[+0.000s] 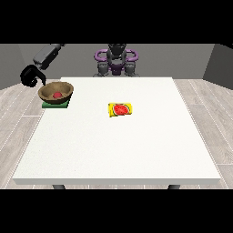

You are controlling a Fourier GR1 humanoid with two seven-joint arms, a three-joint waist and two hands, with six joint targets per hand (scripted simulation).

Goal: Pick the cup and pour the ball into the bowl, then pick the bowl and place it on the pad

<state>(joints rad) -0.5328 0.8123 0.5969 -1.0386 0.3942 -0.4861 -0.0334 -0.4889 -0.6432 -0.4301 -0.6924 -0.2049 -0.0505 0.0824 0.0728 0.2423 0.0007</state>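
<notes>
Front view shows the white table [136, 154] filling most of the frame, its matte, faintly speckled top a broad trapezoid with a thin pale edge along the near side. Two dark leg stubs show beneath that near edge.

Toward the middle of the tabletop lies a yellow packet [120, 109], lying flat with its printed side up; the print looks red with small dark specks.

Farther back, at the table's far corner on the view's left, a brown bowl [56, 93] with a wood-like rounded wall and a wide rim rests on a flat green pad [55, 104], whose square edge shows below and beside the bowl. A small red ball [57, 94] lies inside the bowl, near its bottom.

Just beyond the bowl's rim at the view's left is the black hand at the view's left [31, 76], hanging off a grey arm that slopes down from the upper left. Its fingers look curled inward around nothing, and it sits close to the bowl without clearly touching it.

At the back, the robot's torso [116, 61] stands behind the table, grey with purple rings at the shoulders. The other hand shows nowhere.
</notes>
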